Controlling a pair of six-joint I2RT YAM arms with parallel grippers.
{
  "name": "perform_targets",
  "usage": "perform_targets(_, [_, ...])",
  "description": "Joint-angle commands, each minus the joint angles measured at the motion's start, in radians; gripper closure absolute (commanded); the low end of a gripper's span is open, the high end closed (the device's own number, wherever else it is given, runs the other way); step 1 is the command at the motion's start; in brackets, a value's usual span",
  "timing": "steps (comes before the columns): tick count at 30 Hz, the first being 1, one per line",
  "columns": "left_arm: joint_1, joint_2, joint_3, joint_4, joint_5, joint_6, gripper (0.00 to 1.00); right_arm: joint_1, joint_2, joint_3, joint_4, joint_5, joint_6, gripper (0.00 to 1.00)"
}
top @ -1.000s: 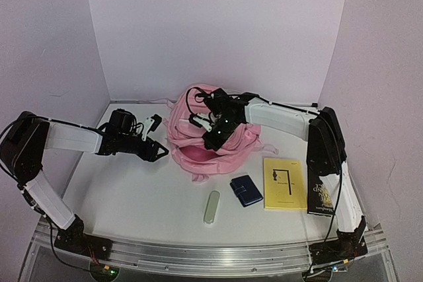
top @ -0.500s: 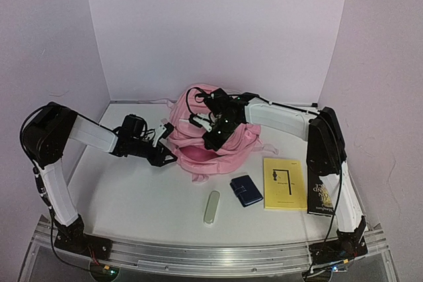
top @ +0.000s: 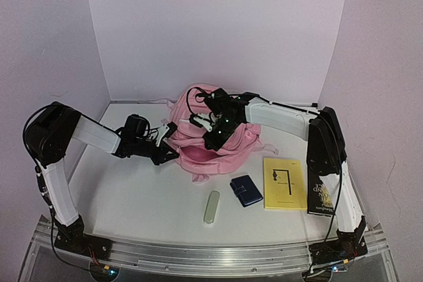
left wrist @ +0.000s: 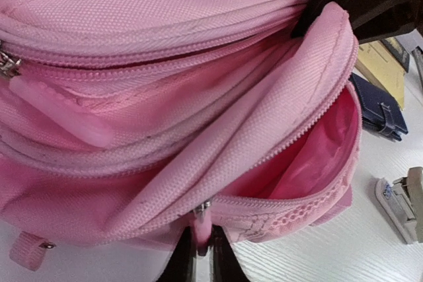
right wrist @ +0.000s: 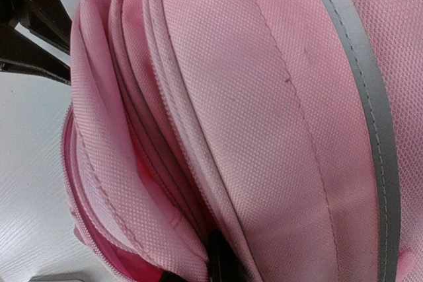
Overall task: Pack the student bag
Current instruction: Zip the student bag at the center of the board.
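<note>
Left gripper (top: 168, 153) moved in to bag (top: 228, 154), now clamped on zip pull (left wrist: 201, 211); right gripper (top: 215, 134) pinches pocket rim (left wrist: 334, 37). I'd pull along the zip, rim taut.

- student bag (top: 188, 133): big soft pink fabric backpack, slumped in a heap at the back-middle of the table
- front pocket (left wrist: 310, 156) is unzipped and gaping open, with brighter pink lining showing inside
- more zip lines stacked above it; the one just above looks unzipped I think, but folds hide parts
- grey trim strip along one panel
</note>
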Motion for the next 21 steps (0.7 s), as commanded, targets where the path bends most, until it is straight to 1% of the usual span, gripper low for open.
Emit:
perform_targets(1, [-0.011, -0.081, -0.011, 0.057, -0.071, -0.065, 1.0, 0.0, -0.012, 0.023, -0.061, -0.023, 0.035, 1.0])
perform_targets(7, [-0.034, -0.144, -0.028, -0.011, -0.109, -0.105, 1.0, -0.001, -0.005, 0.032, -0.059, -0.026, 0.043, 1.0])
perform_targets(11, [-0.076, -0.193, -0.054, -0.042, -0.142, -0.101, 1.0, 0.0, 0.013, 0.057, -0.061, -0.039, 0.063, 1.0])
perform_targets(17, [-0.1, -0.243, -0.107, -0.061, -0.116, -0.098, 1.0, 0.006, 0.049, 0.103, -0.058, -0.059, 0.081, 1.0])
perform_targets(21, [-0.127, -0.259, -0.108, -0.041, -0.102, -0.154, 1.0, 0.021, 0.084, 0.151, -0.059, -0.07, 0.089, 1.0])
